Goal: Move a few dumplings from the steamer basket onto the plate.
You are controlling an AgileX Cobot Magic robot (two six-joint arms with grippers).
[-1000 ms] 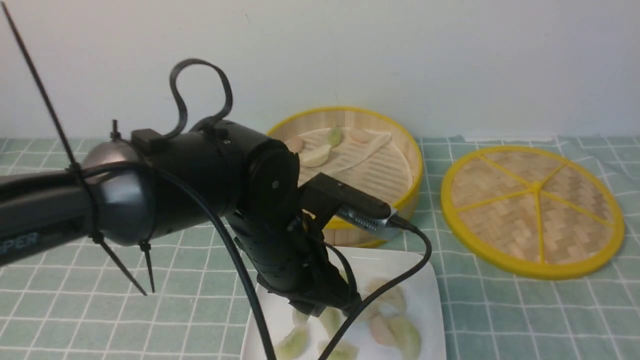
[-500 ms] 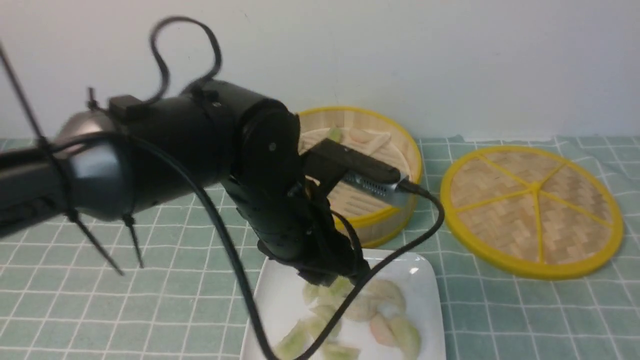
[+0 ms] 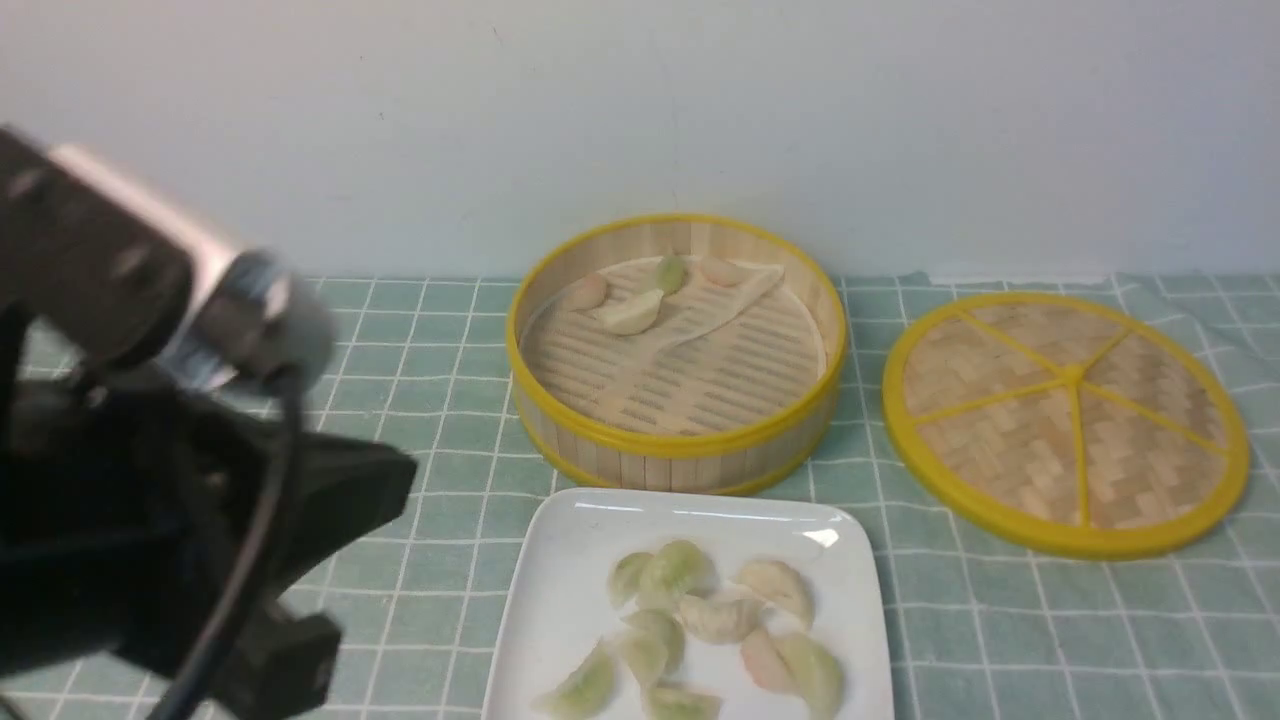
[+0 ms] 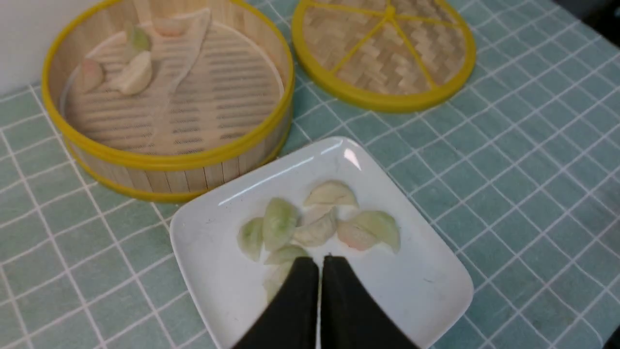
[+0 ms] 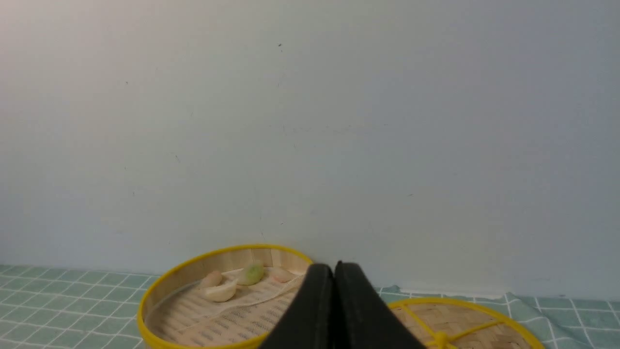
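Left claw pressed together, empty, raised left of plate; dumplings heaped on the plate. Four more lie in steamer basket, farther ahead. Next pick, likely: spread jaws before descending, pinch crescent's middle lightly; glossy skins slip.

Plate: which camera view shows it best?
Left wrist view: the plate shows nearly whole from above, with only one corner hidden behind the left gripper. The front view crops its near edge; the right wrist view misses it.

Plate before steamer basket; lid to its right.
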